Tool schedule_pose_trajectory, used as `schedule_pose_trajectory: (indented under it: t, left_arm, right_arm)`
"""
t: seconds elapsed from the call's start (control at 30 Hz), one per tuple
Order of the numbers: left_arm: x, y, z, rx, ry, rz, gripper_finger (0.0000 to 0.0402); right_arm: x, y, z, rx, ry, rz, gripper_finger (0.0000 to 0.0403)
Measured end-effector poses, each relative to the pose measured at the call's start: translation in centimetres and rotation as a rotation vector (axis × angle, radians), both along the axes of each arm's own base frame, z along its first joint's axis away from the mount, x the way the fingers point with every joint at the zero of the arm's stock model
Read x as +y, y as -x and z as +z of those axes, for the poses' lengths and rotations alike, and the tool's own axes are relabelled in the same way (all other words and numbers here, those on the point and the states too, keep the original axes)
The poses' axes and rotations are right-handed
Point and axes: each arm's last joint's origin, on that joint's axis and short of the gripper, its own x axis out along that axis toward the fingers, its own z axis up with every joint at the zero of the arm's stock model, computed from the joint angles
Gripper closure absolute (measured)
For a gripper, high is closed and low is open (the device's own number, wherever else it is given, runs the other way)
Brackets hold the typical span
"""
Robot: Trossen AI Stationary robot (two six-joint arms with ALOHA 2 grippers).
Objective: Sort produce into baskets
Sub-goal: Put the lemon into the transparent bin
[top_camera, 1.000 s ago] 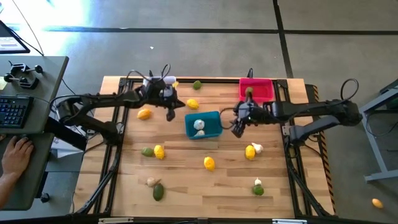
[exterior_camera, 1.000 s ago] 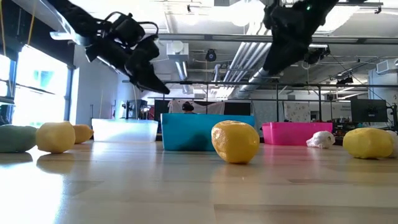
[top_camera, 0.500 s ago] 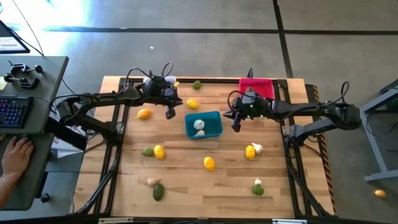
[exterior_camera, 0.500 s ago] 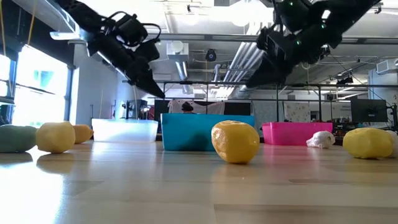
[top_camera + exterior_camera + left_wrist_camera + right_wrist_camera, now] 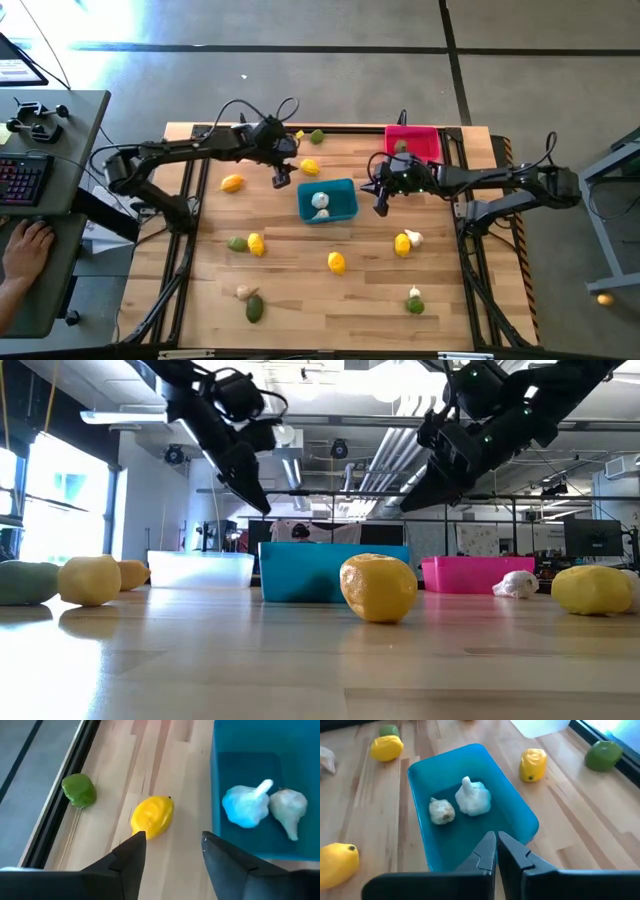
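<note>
The teal basket (image 5: pixel 327 201) holds two garlic bulbs (image 5: pixel 470 800). The pink basket (image 5: pixel 412 142) at the far right holds a green fruit (image 5: pixel 400 147). The white basket (image 5: pixel 200 568) shows in the low view; in the high view my left arm hides most of it. My left gripper (image 5: pixel 280 179) is open and empty. It hovers left of the teal basket, above a lemon (image 5: pixel 152 816), with a green fruit (image 5: pixel 79 790) beyond. My right gripper (image 5: pixel 380 205) is shut and empty, and it hovers at the teal basket's right side (image 5: pixel 496 851).
Loose produce lies across the wooden table: lemons (image 5: pixel 232 183) (image 5: pixel 257 244) (image 5: pixel 337 262) (image 5: pixel 402 244), green fruits (image 5: pixel 237 243) (image 5: pixel 255 308) (image 5: pixel 317 137) and garlic (image 5: pixel 241 292) (image 5: pixel 414 237) (image 5: pixel 415 298). A person's hand (image 5: pixel 25 245) rests at a desk to the left.
My left gripper has stayed about where it was. My right gripper has tipped from pointing down to slanting toward the teal basket, and has come down a little.
</note>
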Motion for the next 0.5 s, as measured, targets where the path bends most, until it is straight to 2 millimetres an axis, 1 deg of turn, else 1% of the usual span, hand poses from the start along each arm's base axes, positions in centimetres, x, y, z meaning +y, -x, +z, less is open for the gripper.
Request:
schedule_pose_trajectory:
  t: [0.13,0.27,0.5]
  left_arm:
    - [0.7,-1.3,-1.1,0.094,0.001,-0.054,0.0207]
    - [1.4,-2.9,-1.7,0.130,-0.017,-0.085,0.0198]
    - [2.7,-5.1,-3.6,0.220,-0.070,-0.112,0.0164]
  right_arm:
    - [-0.3,0.1,-0.1,0.010,0.017,0.004,0.0402]
    - [-0.6,0.2,-0.1,0.010,0.019,-0.008,0.0403]
    - [-1.0,0.4,-0.2,0.028,0.030,-0.012,0.0403]
